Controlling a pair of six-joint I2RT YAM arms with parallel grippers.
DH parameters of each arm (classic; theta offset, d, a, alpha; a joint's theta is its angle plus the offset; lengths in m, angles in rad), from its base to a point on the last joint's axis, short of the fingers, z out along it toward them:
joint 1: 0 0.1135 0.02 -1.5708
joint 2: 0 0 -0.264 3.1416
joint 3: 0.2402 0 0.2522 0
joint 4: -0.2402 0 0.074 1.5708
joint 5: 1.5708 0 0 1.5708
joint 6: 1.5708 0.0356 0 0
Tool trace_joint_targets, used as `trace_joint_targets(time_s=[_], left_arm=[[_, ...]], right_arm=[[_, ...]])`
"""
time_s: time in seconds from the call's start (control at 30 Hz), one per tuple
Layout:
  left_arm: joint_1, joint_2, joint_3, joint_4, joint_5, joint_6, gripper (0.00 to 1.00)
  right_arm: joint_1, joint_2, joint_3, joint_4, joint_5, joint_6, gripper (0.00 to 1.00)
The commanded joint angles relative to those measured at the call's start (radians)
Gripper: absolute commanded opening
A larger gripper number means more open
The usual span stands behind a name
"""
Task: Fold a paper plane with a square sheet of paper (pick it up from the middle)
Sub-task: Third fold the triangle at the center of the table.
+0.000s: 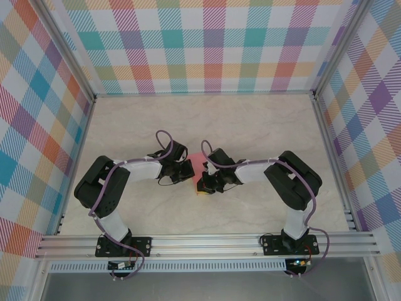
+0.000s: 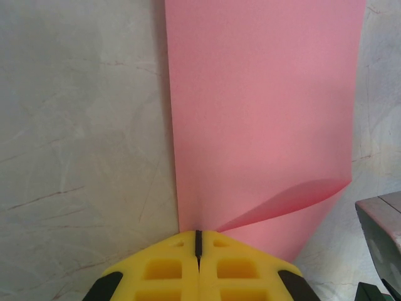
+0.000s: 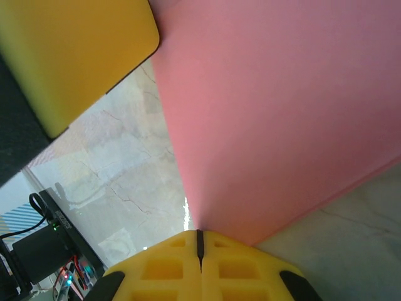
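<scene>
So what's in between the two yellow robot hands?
The thin salmon-pink square sheet of paper fills the gap between the left gripper and the right gripper, as the top view shows. Both grippers are shut on its edge.

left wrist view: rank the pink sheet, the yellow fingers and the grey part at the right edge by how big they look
1. pink sheet, by far the largest
2. yellow fingers of the left gripper, swollen by nearness to the lens
3. grey part at the right edge, smallest, cut off by the frame
</scene>
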Motion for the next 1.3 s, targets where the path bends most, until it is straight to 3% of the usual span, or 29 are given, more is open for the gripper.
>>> trace_joint_targets(time_s=[0.0, 0.2, 0.57, 0.73, 1.07, 1.27], left_arm=[[-0.009, 0.050, -0.049, -0.108, -0.127, 0.009, 0.00], [-0.009, 0.040, -0.053, -0.111, -0.132, 0.008, 0.00], [-0.009, 0.045, -0.057, -0.104, -0.128, 0.008, 0.00], [-0.009, 0.041, -0.060, -0.105, -0.131, 0.008, 0.00], [-0.008, 0.044, -0.057, -0.105, -0.130, 0.008, 0.00], [-0.009, 0.040, -0.056, -0.108, -0.131, 0.008, 0.00]], right_arm=[[0.009, 0.024, 0.029, -0.055, 0.033, -0.036, 0.00], [0.030, -0.037, 0.029, -0.055, 0.022, -0.054, 0.00], [0.044, 0.020, 0.039, -0.099, 0.037, -0.059, 0.00], [0.044, -0.060, 0.044, -0.102, 0.042, -0.075, 0.00], [0.059, 0.034, 0.053, -0.131, 0.048, -0.070, 0.00], [0.052, -0.058, 0.084, -0.177, 0.103, -0.093, 0.00]])
